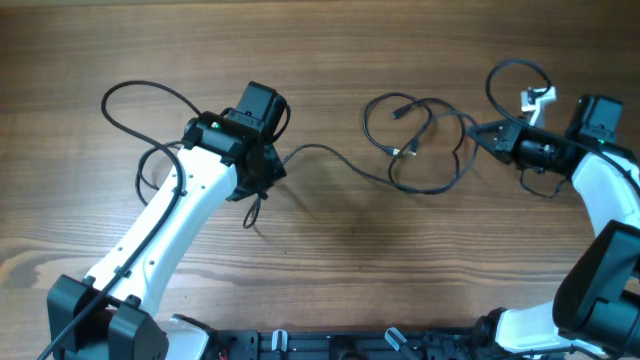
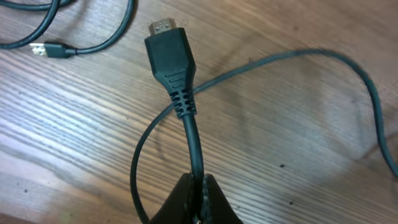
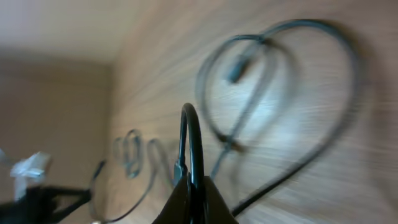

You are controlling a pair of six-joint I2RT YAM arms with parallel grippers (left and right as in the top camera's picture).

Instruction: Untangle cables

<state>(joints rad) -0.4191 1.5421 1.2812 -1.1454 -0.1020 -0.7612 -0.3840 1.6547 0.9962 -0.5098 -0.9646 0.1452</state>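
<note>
The cables (image 1: pixel 420 140) lie as thin black loops on the wooden table, right of centre, with small plugs (image 1: pixel 400 112) among them. One strand (image 1: pixel 330 155) trails left to my left gripper (image 1: pixel 260 185). In the left wrist view, my left gripper (image 2: pixel 200 193) is shut on a cable (image 2: pixel 194 140) just behind its large black plug (image 2: pixel 169 56), and another strand (image 2: pixel 280 59) crosses under it. My right gripper (image 1: pixel 477 131) is at the right edge of the tangle. In the right wrist view, my right gripper (image 3: pixel 194 190) is shut on a raised loop of cable (image 3: pixel 191 143).
The arms' own thicker wires loop out at the far left (image 1: pixel 140 100) and at the upper right (image 1: pixel 520 75), beside a white tag (image 1: pixel 538 98). A small plug (image 2: pixel 53 50) lies near the left gripper. The arm bases (image 1: pixel 330 345) line the front edge.
</note>
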